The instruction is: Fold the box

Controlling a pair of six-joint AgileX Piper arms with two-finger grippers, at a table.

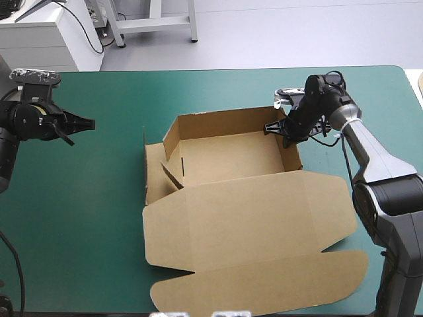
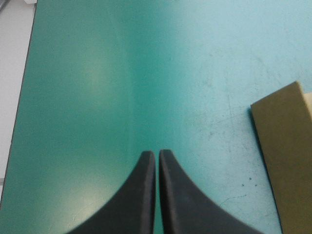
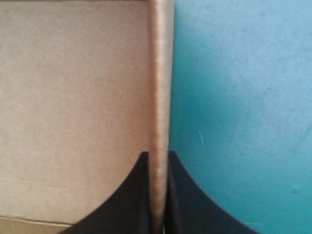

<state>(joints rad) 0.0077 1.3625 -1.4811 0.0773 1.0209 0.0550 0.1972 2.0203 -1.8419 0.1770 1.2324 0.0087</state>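
The brown box [image 1: 231,158] sits mid-table as an open tray with its walls raised and its lid [image 1: 258,244] lying flat toward the near edge. My right gripper [image 1: 283,130] is at the tray's right wall, near the far corner. In the right wrist view that wall's top edge [image 3: 160,87] runs straight between the black fingers [image 3: 185,195] of the right gripper [image 3: 158,158], which is shut on it. My left gripper [image 1: 89,123] hovers over the teal-green cover well left of the box, shut and holding nothing; the left wrist view shows the left gripper [image 2: 157,155] with a box flap [image 2: 287,146] ahead and to the side.
The left end flap [image 1: 153,172] of the box stands up off the teal-green cover [image 1: 79,218]. The table's far edge [image 1: 231,69] runs behind the box, with white furniture beyond it.
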